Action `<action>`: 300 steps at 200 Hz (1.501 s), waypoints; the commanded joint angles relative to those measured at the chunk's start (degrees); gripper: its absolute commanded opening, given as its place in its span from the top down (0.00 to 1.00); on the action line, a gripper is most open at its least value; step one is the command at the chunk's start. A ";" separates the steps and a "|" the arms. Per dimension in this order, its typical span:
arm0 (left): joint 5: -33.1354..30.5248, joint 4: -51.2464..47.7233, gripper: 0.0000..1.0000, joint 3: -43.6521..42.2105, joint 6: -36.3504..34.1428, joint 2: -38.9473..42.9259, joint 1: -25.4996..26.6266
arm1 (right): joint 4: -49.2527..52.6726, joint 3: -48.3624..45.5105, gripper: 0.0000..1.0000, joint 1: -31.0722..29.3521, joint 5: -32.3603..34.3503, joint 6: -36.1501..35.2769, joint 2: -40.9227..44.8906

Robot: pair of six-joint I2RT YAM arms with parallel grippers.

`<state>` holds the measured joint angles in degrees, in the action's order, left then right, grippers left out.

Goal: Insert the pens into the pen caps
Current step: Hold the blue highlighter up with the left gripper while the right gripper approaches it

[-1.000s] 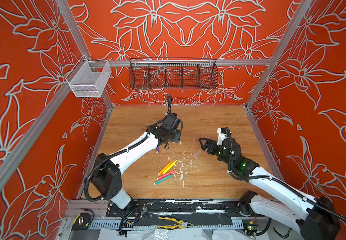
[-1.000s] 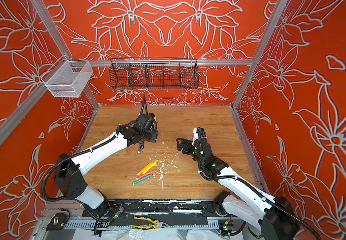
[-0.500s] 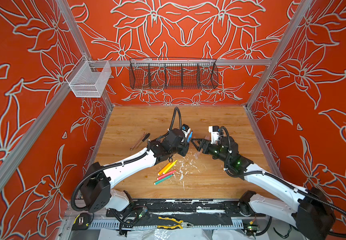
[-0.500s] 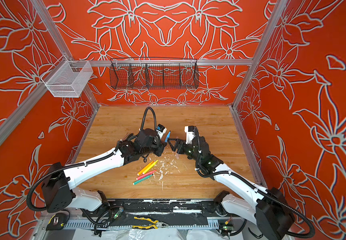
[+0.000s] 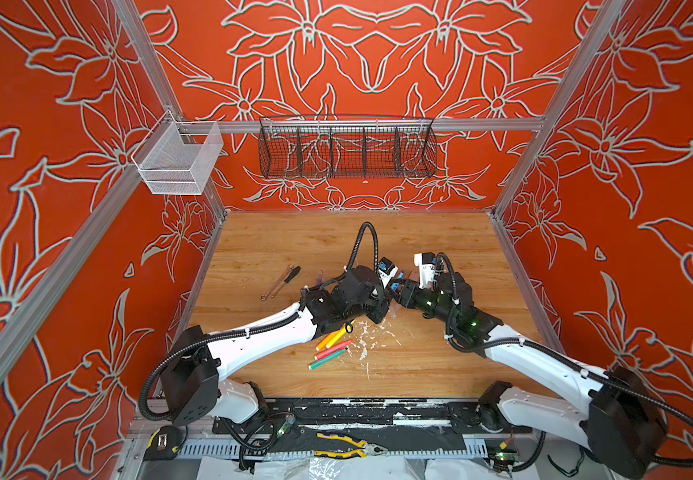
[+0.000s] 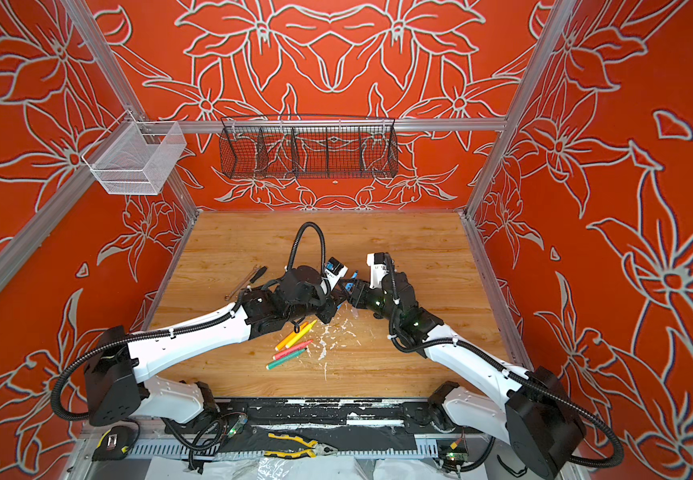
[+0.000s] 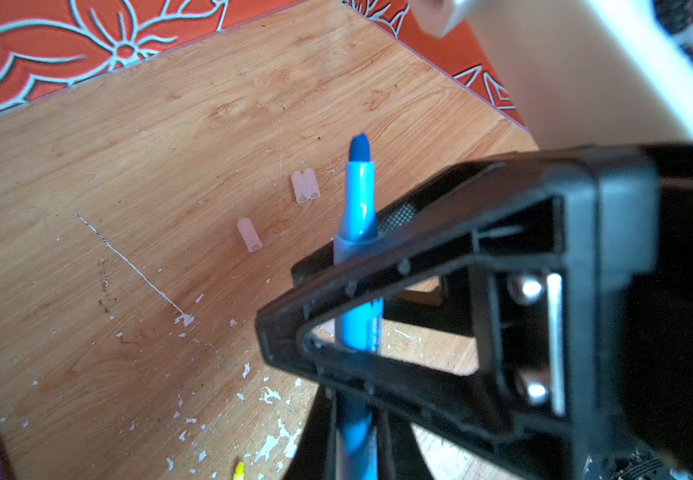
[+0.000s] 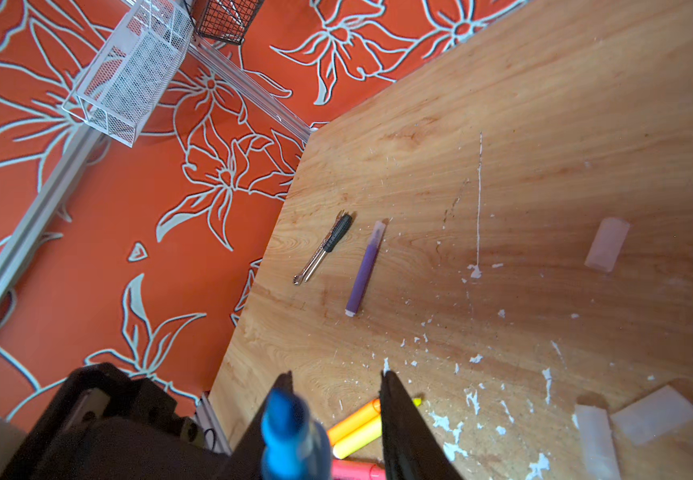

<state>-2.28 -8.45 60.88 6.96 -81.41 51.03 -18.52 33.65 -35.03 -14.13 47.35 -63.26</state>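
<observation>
Your left pincer (image 7: 357, 432) grips the uncapped blue marker pen (image 7: 359, 195); your right pincer (image 8: 336, 378) straddles it, jaws apart. Out past your left pincer, only the purple marker pen (image 8: 364, 270) looks capped.

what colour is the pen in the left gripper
Blue; the pen shows best in the left wrist view.

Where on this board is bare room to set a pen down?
Free: the far strip of board along the back wall; between right arm and right wall; the near strip between loose pens and front rail. Crowded: the centre, around blue pen and caps; wrench and purple pen at left.
</observation>
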 commanded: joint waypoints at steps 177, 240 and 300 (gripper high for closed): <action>-1.23 2.07 0.74 0.38 -2.13 -2.82 0.14 | -0.39 0.10 0.91 0.04 -0.75 1.74 -0.58; -1.85 2.31 0.59 0.88 -2.12 -5.13 0.15 | -2.10 -1.00 0.96 0.05 -1.67 3.27 0.22; -1.94 2.78 0.99 0.73 -1.87 -5.48 0.17 | -3.10 -2.27 0.97 0.03 -1.26 4.75 0.70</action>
<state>-4.05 -6.94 60.95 5.67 -86.70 51.00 -19.84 32.49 -34.98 -15.42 50.35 -63.51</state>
